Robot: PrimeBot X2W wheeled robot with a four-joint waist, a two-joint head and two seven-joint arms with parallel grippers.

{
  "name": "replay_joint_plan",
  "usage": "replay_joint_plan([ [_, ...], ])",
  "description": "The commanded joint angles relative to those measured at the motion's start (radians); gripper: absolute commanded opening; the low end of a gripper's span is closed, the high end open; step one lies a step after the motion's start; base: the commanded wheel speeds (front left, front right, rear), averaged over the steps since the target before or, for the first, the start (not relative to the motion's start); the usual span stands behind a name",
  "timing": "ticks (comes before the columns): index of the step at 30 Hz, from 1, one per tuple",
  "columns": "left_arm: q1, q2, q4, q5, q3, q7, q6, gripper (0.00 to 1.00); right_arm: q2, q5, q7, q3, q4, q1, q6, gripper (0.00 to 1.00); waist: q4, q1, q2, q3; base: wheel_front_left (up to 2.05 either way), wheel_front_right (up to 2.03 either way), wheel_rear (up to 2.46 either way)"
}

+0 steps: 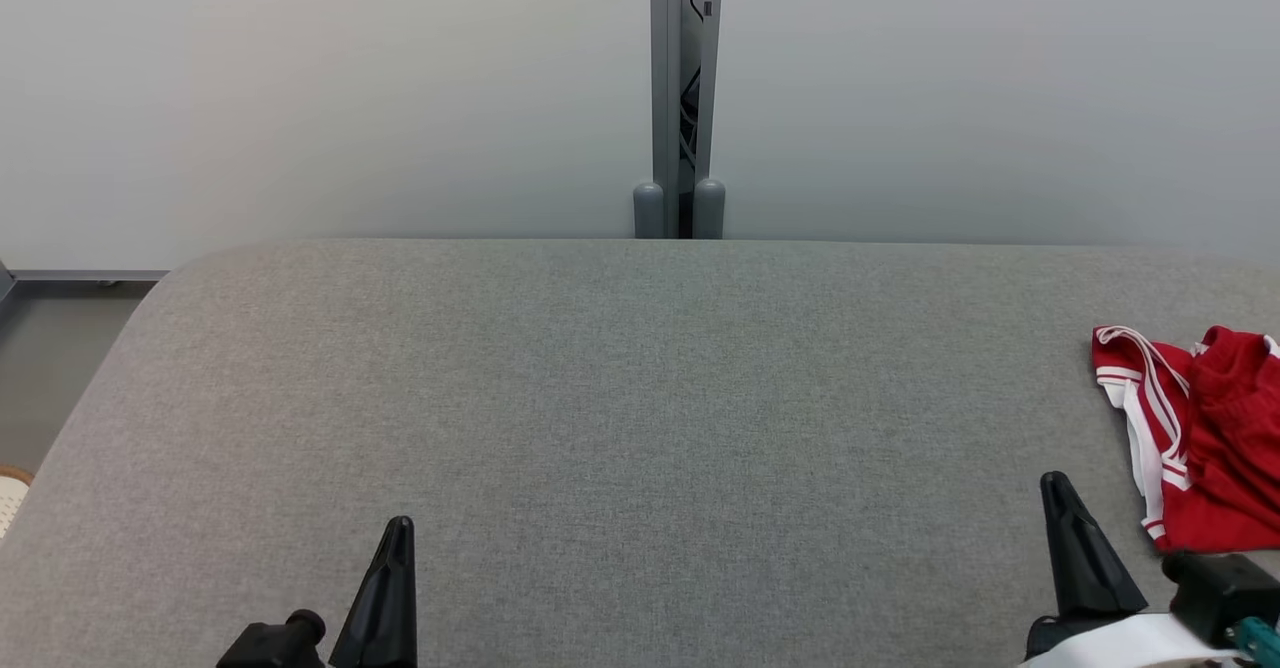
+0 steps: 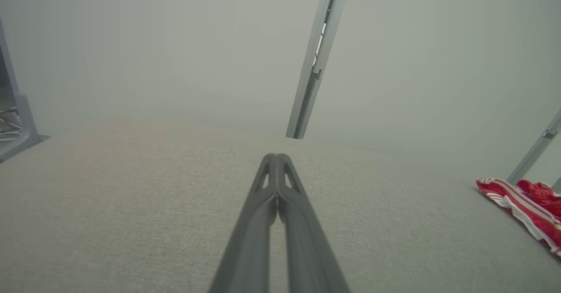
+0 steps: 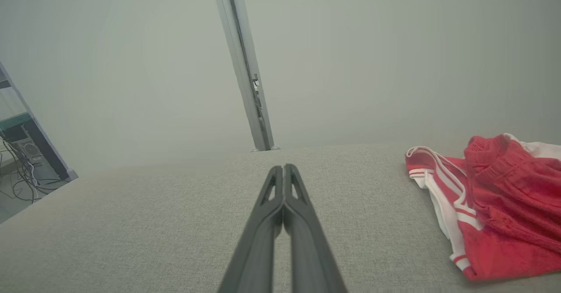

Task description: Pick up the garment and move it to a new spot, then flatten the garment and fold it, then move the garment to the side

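Both tools are clenched on nothing. The left tool sits well above the bare grey surface, and the right tool is just beside the garment. That red-and-white garment lies bunched up at the far right of the surface. My worry is that a pinch into the heap catches only one loose layer, so it slips out or gets dragged off the right edge.

grey fabric table, pale partition wall, grey post.
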Motion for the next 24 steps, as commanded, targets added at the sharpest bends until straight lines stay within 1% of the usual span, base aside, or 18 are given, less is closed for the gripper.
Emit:
replay_joint_plan([
  [1,-0.03,0.002,-0.014,-0.039,-0.001,0.004,-0.007,0.0,-0.007,0.042,0.014,-0.017,-0.019,-0.017,0.0,0.0,-0.001,0.0,0.0,0.001,0.0,0.0,0.0],
  [12,-0.079,0.003,0.021,-0.237,-0.011,0.036,-0.033,0.0,-0.007,0.255,0.082,-0.076,-0.05,0.003,0.0,0.0,-0.008,0.0,0.0,0.008,0.0,0.0,0.0],
  [24,-0.123,0.004,0.052,-0.427,-0.023,0.065,-0.058,0.0,-0.007,0.456,0.146,-0.132,-0.075,0.019,0.0,0.0,-0.015,0.0,0.0,0.016,0.0,0.0,0.0],
])
